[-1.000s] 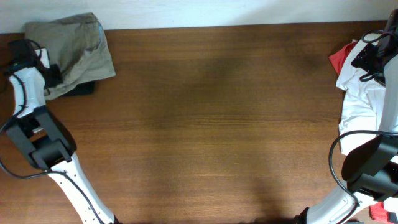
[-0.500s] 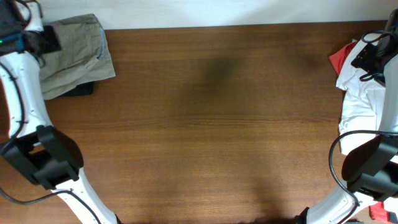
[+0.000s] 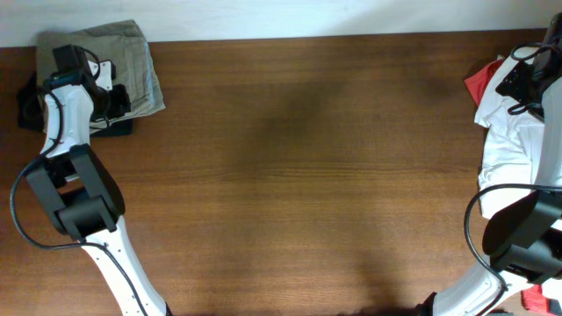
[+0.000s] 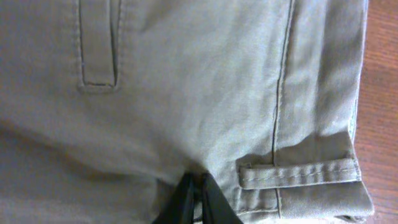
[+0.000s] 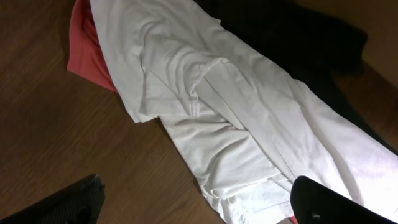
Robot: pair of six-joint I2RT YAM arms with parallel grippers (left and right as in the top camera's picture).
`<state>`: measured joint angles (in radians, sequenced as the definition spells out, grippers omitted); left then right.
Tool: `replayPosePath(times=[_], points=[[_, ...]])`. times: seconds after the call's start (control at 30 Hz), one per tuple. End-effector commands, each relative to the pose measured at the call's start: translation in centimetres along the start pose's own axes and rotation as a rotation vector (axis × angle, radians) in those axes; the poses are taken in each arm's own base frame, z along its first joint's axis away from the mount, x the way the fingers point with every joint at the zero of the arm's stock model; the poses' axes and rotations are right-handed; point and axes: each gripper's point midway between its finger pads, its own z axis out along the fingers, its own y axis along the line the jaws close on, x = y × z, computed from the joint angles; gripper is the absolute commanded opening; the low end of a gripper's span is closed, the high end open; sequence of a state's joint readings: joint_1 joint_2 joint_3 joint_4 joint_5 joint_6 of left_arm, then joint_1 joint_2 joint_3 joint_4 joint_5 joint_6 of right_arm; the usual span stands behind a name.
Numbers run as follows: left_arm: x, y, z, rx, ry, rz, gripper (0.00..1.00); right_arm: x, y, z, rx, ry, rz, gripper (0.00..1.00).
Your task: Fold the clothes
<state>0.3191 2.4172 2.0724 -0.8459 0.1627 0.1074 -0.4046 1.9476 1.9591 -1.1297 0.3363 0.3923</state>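
Note:
The folded khaki trousers [image 3: 136, 53] lie at the table's far left corner on top of a black garment [image 3: 116, 128]. My left gripper [image 3: 112, 98] is down on the trousers' near edge. In the left wrist view the trousers [image 4: 186, 81] fill the frame and the gripper [image 4: 196, 182] has its jaws together, tips against the fabric beside a belt loop [image 4: 298, 174]. A white garment [image 3: 514, 132], a red one [image 3: 481, 81] and a black one [image 5: 292, 31] are heaped at the right edge. My right gripper [image 5: 205, 205] hangs open above the white garment [image 5: 236, 124], empty.
The brown wooden table [image 3: 307, 175] stretches between the two piles. A pale wall strip runs along the far edge [image 3: 307, 16]. The arm bases stand at the near left [image 3: 75, 211] and near right [image 3: 518, 228].
My left arm swung from the table's left edge up past the far corner, then came down onto the khaki trousers' near right part. The right arm has not moved.

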Motion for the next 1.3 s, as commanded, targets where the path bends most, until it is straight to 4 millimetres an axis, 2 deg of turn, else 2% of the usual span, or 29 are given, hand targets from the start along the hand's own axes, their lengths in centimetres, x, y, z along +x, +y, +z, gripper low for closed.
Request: replayPosePath(times=[0.0,0.1,0.13,0.17,0.2,0.23,0.33,0.37,0.47,0.5,0.53,0.6,0.67,0.9,1.0,1.07,1.17,1.27], points=[[-1.3,-1.8,-3.1,0.072,-0.036,0.002,0.07,-0.8,-0.4,-0.9,0.004,-0.031,0.019,0.98],[-4.0,-2.7,-8.6,0.076,-0.14,0.024,0.17,-0.8,-0.4,-0.9,0.004,-0.031,0.019,0.99],[-4.9,-3.0,-11.3,0.07,-0.189,0.034,0.28,-0.8,-0.4,-0.9,0.004,-0.031,0.019,0.99],[-5.6,-3.4,-14.5,0.065,-0.243,0.045,0.58,-0.8,-0.4,-0.9,0.004,-0.031,0.019,0.99],[-5.8,-3.8,-16.5,0.062,-0.269,0.05,0.76,-0.8,-0.4,-0.9,0.004,-0.031,0.019,0.99],[-5.8,-4.2,-19.1,0.061,-0.296,0.057,0.99,-0.8,-0.4,-0.9,0.004,-0.031,0.019,0.99],[-4.1,-6.5,-25.0,0.123,-0.324,0.071,0.99,-0.8,-0.4,-0.9,0.004,-0.031,0.019,0.99],[-2.7,-7.5,-26.9,0.161,-0.31,0.073,0.99,-0.8,-0.4,-0.9,0.004,-0.031,0.019,0.99],[1.3,-9.6,-29.9,0.242,-0.228,0.057,0.99,-0.8,-0.4,-0.9,0.004,-0.031,0.019,0.98],[2.9,-9.9,-30.6,0.25,-0.182,0.043,0.99,-0.8,-0.4,-0.9,0.004,-0.031,0.018,0.99],[5.4,-10.3,-31.3,0.257,-0.105,0.02,0.99,-0.8,-0.4,-0.9,0.004,-0.031,0.018,0.99],[7.2,-10.4,-31.5,0.259,-0.038,-0.001,0.99,-0.8,-0.4,-0.9,0.004,-0.031,0.019,0.99],[8.1,-10.5,-31.5,0.262,-0.003,-0.011,0.99,-0.8,-0.4,-0.9,0.004,-0.031,0.019,0.99],[8.8,-10.6,-31.6,0.264,0.027,-0.02,0.99,-0.8,-0.4,-0.9,0.004,-0.031,0.019,0.99],[8.9,-11.5,-31.8,0.321,0.029,-0.025,0.99,-0.8,-0.4,-0.9,0.004,-0.031,0.019,0.99],[9.7,-12.0,-32.2,0.323,0.055,-0.02,0.99,-0.8,-0.4,-0.9,0.004,-0.031,0.019,0.99],[11.2,-13.9,-33.1,0.294,0.038,0.068,0.99,-0.8,-0.4,-0.9,0.004,-0.031,0.019,0.99],[12.6,-17.3,-34.1,0.282,-0.092,0.23,0.99,-0.8,-0.4,-0.9,0.004,-0.031,0.018,0.99]])
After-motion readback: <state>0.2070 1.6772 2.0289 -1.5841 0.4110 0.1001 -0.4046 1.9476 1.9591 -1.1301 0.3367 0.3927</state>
